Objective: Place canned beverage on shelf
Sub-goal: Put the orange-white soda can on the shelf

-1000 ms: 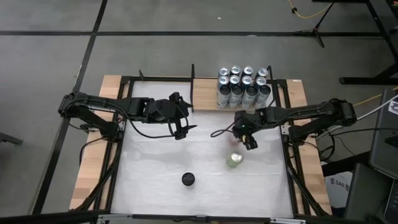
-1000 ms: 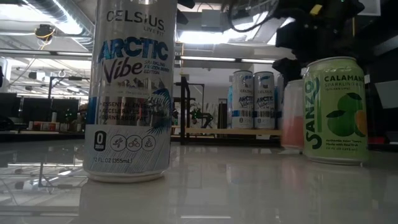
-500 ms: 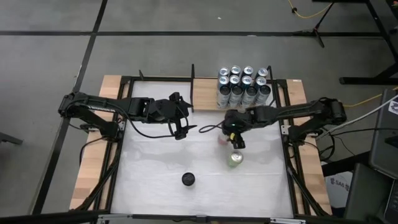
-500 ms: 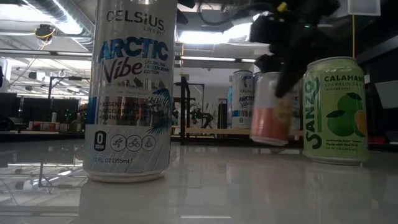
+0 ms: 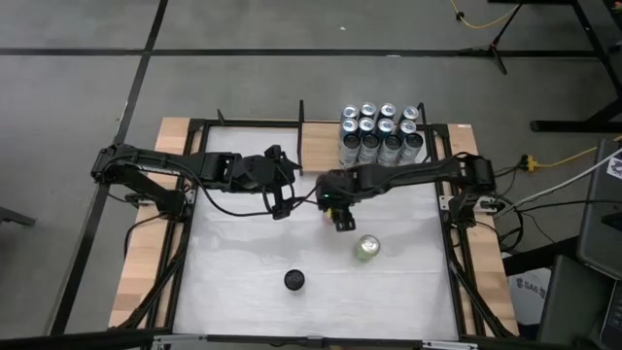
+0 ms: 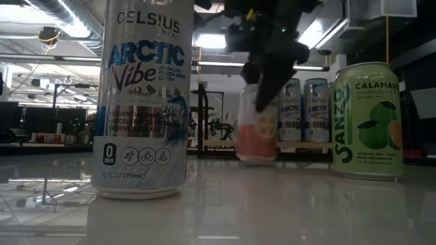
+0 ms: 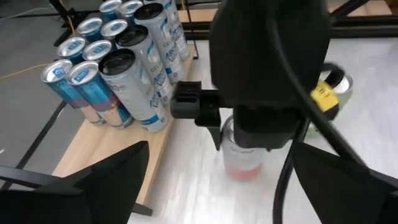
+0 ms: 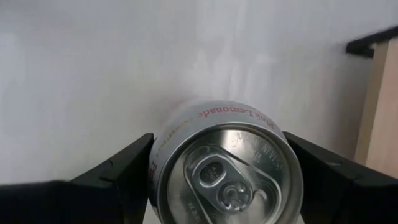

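My right gripper point(image 5: 337, 206) is shut on a pink and white can point(image 6: 257, 124) near the middle of the table, just in front of the shelf. The shelf point(image 5: 321, 146) is a light wooden board at the far edge; several silver and blue cans point(image 5: 381, 134) stand on its right part. My left gripper point(image 5: 284, 198) is open and empty, just left of the held can. A green Sanzo can point(image 5: 366, 249) and a tall Celsius can point(image 5: 294, 280) stand upright on the table nearer the front. My right gripper pinches the pink can's side wall just below its top rim point(image 8: 186, 134), one finger on each side. The fingers point(image 6: 267, 88) come from above, pointing down. The can hangs upright; whether its base touches the table, I cannot tell.
Black frame rails and pale wooden strips point(image 5: 146, 253) edge the white table. The shelf's left part is bare wood beside a thin black upright point(image 5: 301, 109). White table shows to the left and at the front right.
My right gripper has carried the pink can toward the table's left edge, from above the green can to a spot close to my left gripper. The can was tilted half a second ago and now stands upright.
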Tool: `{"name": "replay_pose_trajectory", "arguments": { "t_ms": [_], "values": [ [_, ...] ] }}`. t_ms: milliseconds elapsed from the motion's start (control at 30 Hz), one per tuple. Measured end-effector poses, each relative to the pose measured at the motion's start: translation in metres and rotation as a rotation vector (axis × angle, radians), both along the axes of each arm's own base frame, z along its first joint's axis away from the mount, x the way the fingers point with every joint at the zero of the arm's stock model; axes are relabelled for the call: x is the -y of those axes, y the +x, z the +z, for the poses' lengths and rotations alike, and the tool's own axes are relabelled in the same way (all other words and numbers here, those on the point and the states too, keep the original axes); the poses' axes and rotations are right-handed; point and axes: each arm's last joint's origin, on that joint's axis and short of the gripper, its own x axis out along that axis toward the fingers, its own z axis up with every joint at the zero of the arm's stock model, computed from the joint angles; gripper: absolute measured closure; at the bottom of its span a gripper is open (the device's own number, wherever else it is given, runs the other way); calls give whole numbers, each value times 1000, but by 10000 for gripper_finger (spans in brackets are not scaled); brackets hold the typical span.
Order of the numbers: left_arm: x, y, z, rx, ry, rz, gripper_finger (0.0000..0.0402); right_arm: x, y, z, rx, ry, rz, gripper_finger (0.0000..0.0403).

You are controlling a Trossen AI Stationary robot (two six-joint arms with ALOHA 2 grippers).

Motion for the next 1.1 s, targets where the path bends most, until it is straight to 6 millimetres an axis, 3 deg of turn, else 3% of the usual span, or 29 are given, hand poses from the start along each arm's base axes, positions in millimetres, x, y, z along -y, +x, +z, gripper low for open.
{"name": "replay_pose_trajectory", "arguments": {
  "t_ms": [700,1000,1100],
  "values": [
    [0,-2,-3,-34,0,-1,11,1,7,-7,-58,-28,-32,106],
    [0,-2,-3,-30,-16,10,11,1,8,-8,-53,-60,-41,15],
    [0,-2,-3,-30,-16,10,11,1,8,-7,-51,-61,-42,9]
  ]
}}
